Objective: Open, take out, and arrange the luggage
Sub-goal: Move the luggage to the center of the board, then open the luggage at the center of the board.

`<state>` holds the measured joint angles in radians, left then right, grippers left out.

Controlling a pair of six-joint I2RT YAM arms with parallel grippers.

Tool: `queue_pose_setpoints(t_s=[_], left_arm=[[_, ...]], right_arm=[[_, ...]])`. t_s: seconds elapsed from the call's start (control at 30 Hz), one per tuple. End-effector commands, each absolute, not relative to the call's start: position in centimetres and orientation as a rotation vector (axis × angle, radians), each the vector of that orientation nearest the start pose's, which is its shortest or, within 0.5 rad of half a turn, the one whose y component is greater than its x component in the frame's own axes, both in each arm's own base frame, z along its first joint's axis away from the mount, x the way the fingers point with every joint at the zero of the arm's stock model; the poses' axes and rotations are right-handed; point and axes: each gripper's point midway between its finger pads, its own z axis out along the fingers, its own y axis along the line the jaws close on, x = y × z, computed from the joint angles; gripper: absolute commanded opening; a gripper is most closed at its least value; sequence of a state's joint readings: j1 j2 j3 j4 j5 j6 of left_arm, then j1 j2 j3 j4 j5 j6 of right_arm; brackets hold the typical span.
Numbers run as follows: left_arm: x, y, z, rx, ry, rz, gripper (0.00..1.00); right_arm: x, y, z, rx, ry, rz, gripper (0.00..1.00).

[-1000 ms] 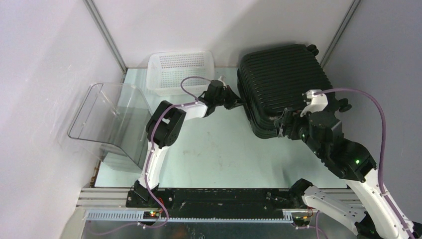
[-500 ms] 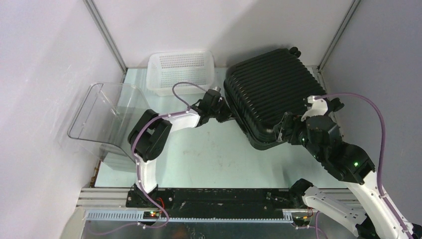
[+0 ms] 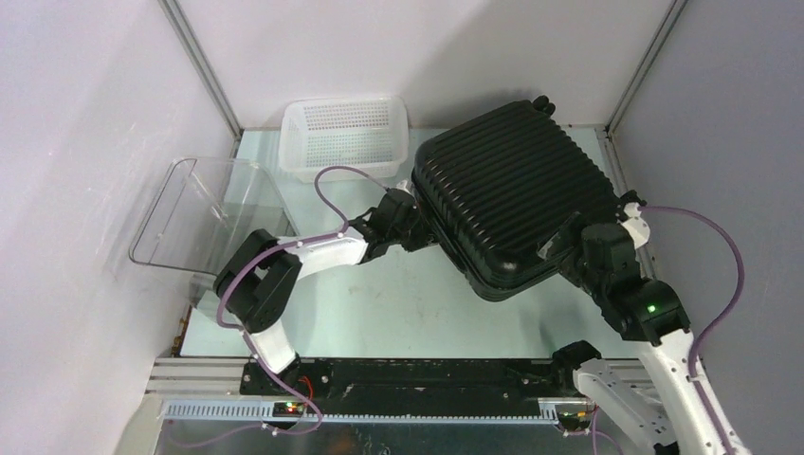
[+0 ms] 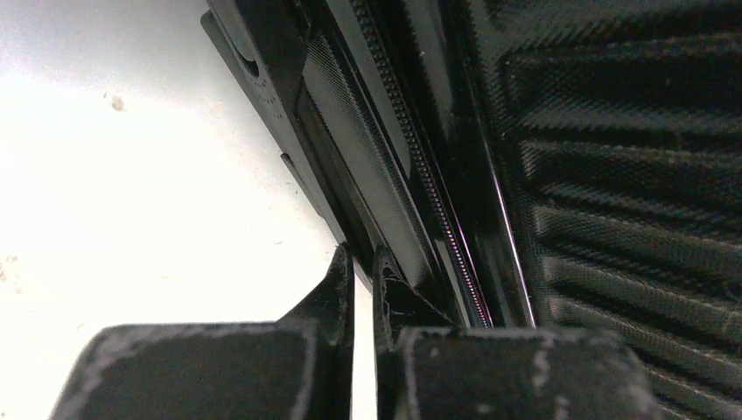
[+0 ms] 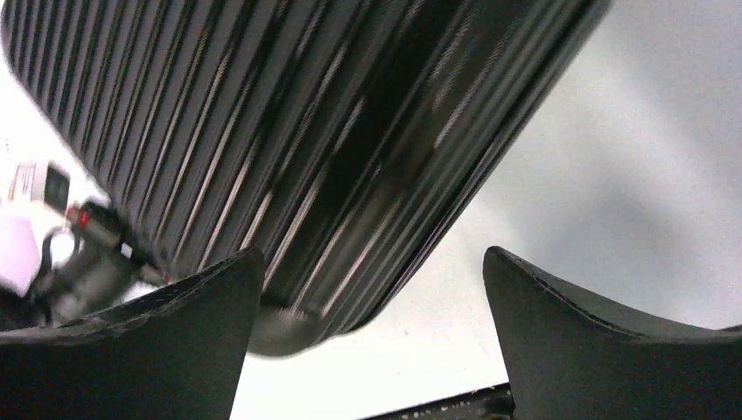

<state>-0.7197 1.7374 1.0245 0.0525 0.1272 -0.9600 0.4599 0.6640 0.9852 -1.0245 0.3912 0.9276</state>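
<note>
— Claws, seen from overhead?
— Left gripper [image 3: 406,226] sits at the luggage's [image 3: 512,194] left edge, its arm stretched low over the table [image 3: 408,289]; right gripper [image 3: 567,251] is at the near right edge, forearm angled up; luggage lies tilted at the right rear; white basket [image 3: 346,137] just behind-left; clear bin [image 3: 204,223] well apart, left.
— Wrist views?
— Left: I see fingertips [image 4: 335,289] closed together beside the zipper seam [image 4: 414,149]; right: fingers [image 5: 201,306] spread wide, ribbed shell blurred ahead.

A white basket [image 3: 313,156] stands near a clear plastic bin [image 3: 204,223].
</note>
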Motion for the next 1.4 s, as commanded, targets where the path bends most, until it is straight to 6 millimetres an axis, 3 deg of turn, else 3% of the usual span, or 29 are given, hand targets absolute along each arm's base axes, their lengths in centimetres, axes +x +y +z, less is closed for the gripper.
queue_pose_setpoints(t_s=[0.0, 0.1, 0.17, 0.23, 0.27, 0.3, 0.33, 0.37, 0.47, 0.57, 0.73, 0.9, 1.03, 1.13, 1.23, 1.37], left_arm=[[29.6, -35.8, 13.3, -0.082, 2.323, -1.063, 0.0], [28.9, -35.3, 13.1, -0.099, 2.326, -1.055, 0.05], [28.5, -35.0, 13.5, -0.109, 2.322, -1.054, 0.15], [28.2, -34.9, 14.9, -0.106, 2.303, -1.072, 0.34], [28.0, -34.7, 14.9, -0.096, 2.315, -1.06, 0.49], [28.1, -34.7, 15.9, -0.069, 2.304, -1.053, 0.55], [27.7, -34.3, 15.5, -0.056, 2.338, -1.02, 0.64], [28.0, -34.5, 16.6, -0.024, 2.319, -1.014, 0.68], [28.2, -33.5, 17.4, -0.009, 2.332, -0.935, 0.78], [29.0, -32.5, 19.3, -0.017, 2.293, -0.893, 0.84], [31.4, -30.7, 21.7, -0.053, 2.244, -0.863, 0.92], [35.6, -26.8, 23.0, -0.152, 2.193, -0.793, 0.97], [38.8, -25.2, 24.5, -0.164, 2.141, -0.814, 0.99], [41.1, -24.5, 25.7, -0.145, 2.098, -0.843, 0.99], [42.3, -25.5, 26.6, -0.063, 2.071, -0.909, 0.99], [43.8, -26.9, 26.4, 0.028, 2.087, -0.963, 0.96]], right_arm=[[20.8, 3.8, 23.0, 0.844, 2.071, 0.348, 0.99], [20.9, 3.5, 22.9, 0.838, 2.054, 0.425, 0.99], [21.1, 3.3, 22.6, 0.846, 2.036, 0.477, 1.0], [21.4, 3.1, 22.3, 0.861, 2.015, 0.539, 1.0], [21.5, 2.8, 22.6, 0.869, 1.986, 0.564, 1.0], [21.5, 2.1, 21.9, 0.906, 1.974, 0.556, 1.0], [21.5, 2.2, 22.2, 0.892, 1.955, 0.575, 1.0], [21.5, 1.7, 21.8, 0.91, 1.947, 0.562, 0.99], [21.6, 1.1, 21.7, 0.923, 1.927, 0.528, 1.0], [21.7, 0.0, 20.7, 0.982, 1.909, 0.482, 1.0], [23.0, -0.4, 21.0, 0.926, 1.857, 0.487, 1.0], [23.7, -1.0, 19.8, 1.007, 1.847, 0.507, 1.0], [24.2, -1.2, 19.4, 0.985, 1.836, 0.512, 1.0], [24.5, -1.3, 19.5, 0.951, 1.829, 0.519, 1.0], [24.7, -1.1, 19.9, 0.901, 1.825, 0.527, 0.99], [24.1, -3.2, 19.5, 1.032, 1.793, 0.436, 0.97]])
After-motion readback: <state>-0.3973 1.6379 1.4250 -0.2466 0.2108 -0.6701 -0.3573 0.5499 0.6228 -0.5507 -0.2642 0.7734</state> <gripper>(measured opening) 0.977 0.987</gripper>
